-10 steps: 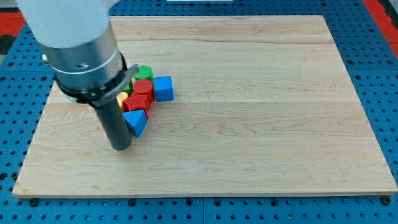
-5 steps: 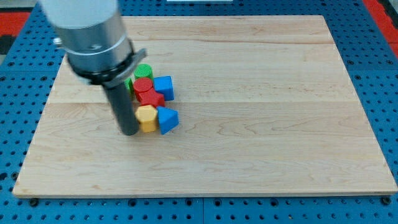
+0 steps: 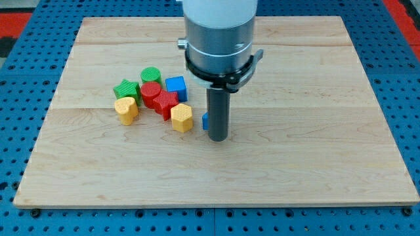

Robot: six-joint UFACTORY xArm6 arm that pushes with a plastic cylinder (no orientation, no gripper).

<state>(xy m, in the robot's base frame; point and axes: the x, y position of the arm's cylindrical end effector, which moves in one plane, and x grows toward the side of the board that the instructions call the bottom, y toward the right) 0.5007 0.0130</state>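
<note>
My tip (image 3: pixel 218 137) rests on the board a little right of centre-left, with a blue block (image 3: pixel 205 120) pressed against the rod's left side and mostly hidden behind it. A yellow hexagonal block (image 3: pixel 182 117) lies just left of that. Further left sits a cluster: a red block (image 3: pixel 167 103) and a red cylinder (image 3: pixel 150 92), a blue cube (image 3: pixel 175 86), a green cylinder (image 3: pixel 151 75), a green star-shaped block (image 3: pixel 125 89) and a yellow heart-shaped block (image 3: pixel 126 109).
The wooden board (image 3: pixel 315 131) lies on a blue pegboard surface (image 3: pixel 20 98). The arm's large grey body (image 3: pixel 220 33) hangs over the board's upper middle.
The rod has swept from the view's left to the right, past the cluster. The blue block and the yellow hexagon were carried rightward; the left blocks are now uncovered.
</note>
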